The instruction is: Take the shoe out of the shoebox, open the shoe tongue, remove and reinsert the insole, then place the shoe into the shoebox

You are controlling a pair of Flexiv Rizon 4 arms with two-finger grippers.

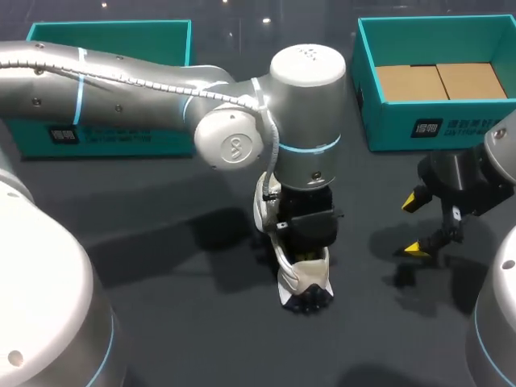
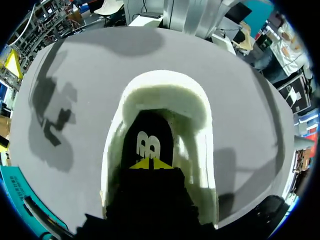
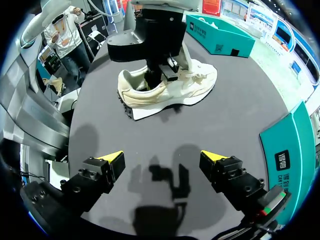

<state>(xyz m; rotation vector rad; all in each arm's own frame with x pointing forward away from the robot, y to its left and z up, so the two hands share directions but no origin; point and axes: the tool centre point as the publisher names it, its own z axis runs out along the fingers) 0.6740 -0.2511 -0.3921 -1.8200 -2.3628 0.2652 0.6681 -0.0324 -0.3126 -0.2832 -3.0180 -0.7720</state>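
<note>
At the middle of the worktop (image 1: 161, 266), from above, the shoe (image 1: 300, 278) stands well apart from the open box (image 1: 439, 125). The left arm (image 1: 161, 81) reaches straight down into it, probably to work the insole. The right claw (image 1: 421, 223) waits spread nearby. Only the left wrist view shows the shoe's inside: the left claw (image 2: 150, 164), tips pressed together, lies on the dark insole (image 2: 148, 135); whether it pinches it is unclear. The right wrist view adds the shoe's side, upright on its sole, ahead of the spread claw.
</note>
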